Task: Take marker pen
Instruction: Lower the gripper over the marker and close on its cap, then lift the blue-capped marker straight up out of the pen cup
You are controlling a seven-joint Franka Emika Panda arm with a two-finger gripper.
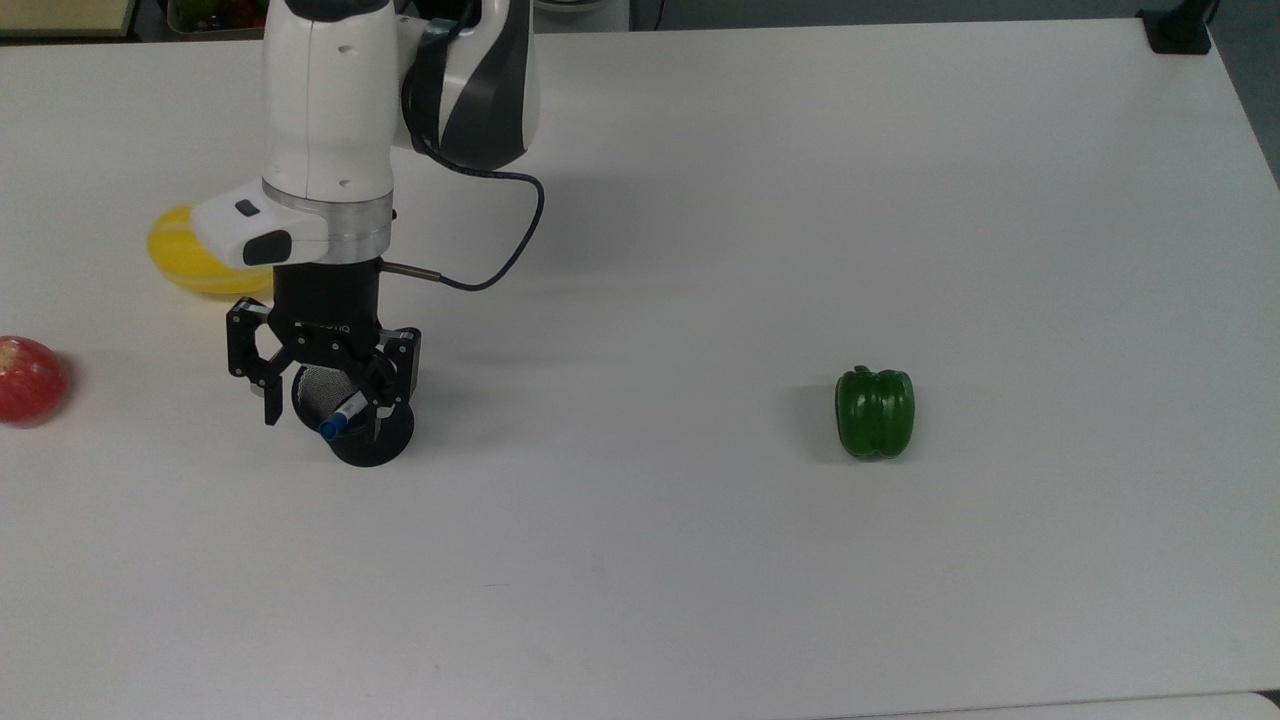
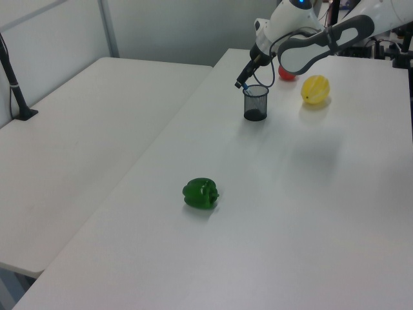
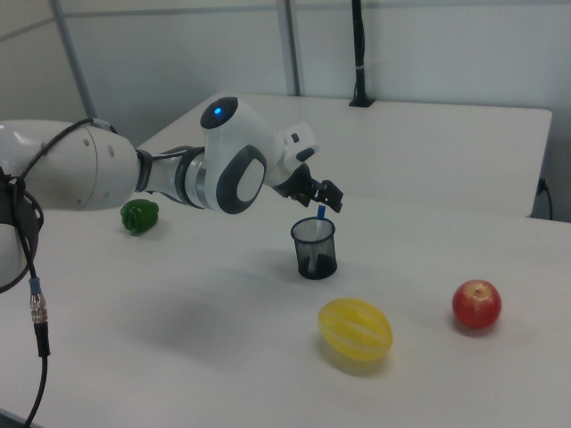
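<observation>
Spread wide, the end effector [image 1: 322,400] reaches at a slant to a black mesh pen cup [image 1: 372,438] on the white tabletop [image 1: 700,560], its two fingers straddling the cup's mouth without pinching anything. Going from the top view's left: a red apple [image 1: 28,379] lies at the picture's edge, then a yellow striped fruit [image 1: 185,262] partly covered by the arm's wrist, then the cup. The marker pen [image 1: 343,414] stands slanted inside the cup, its blue cap leaning on the rim on the top view's left and poking above it, between the spread fingers. Well apart on the top view's right, a green pepper [image 1: 875,412] sits alone. In the right view the marker pen [image 3: 320,217] rises from the cup [image 3: 314,249] just beneath the end effector [image 3: 328,198], with the yellow fruit [image 3: 356,330] and the apple [image 3: 476,304] nearer the camera.
</observation>
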